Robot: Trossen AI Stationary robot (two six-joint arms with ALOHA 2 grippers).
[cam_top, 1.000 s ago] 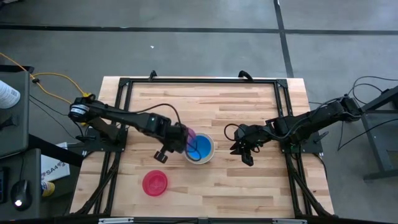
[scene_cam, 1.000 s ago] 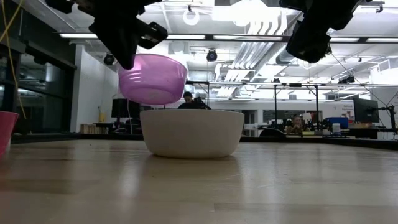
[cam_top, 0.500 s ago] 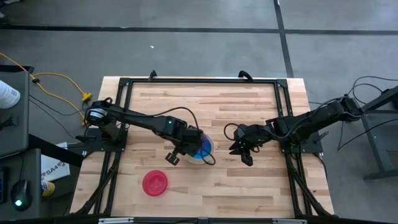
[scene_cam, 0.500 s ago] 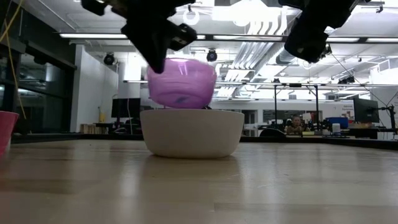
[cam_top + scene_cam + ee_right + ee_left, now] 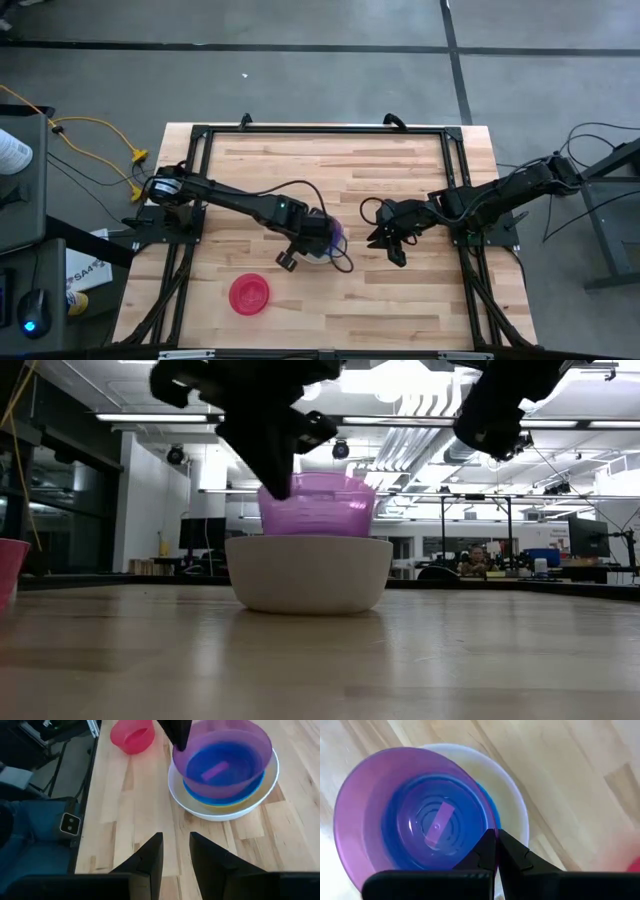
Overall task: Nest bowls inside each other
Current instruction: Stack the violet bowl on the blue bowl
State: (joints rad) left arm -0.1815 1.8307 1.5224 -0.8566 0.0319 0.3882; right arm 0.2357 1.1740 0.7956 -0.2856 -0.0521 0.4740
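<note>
Step entry: left gripper (image 5: 496, 837) fingers pinch purple bowl (image 5: 316, 505) rim, above white bowl (image 5: 308, 573). Level it before you release. Right gripper (image 5: 176, 845) open, empty, beside white bowl.

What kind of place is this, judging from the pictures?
Probably a robotics lab or workshop: a wooden table in a black frame on bare concrete floor, ceiling strip lights, and desks with monitors behind.

Bright overhead ceiling strips; backlit arms silhouetted; low-view foreground soft.
</note>
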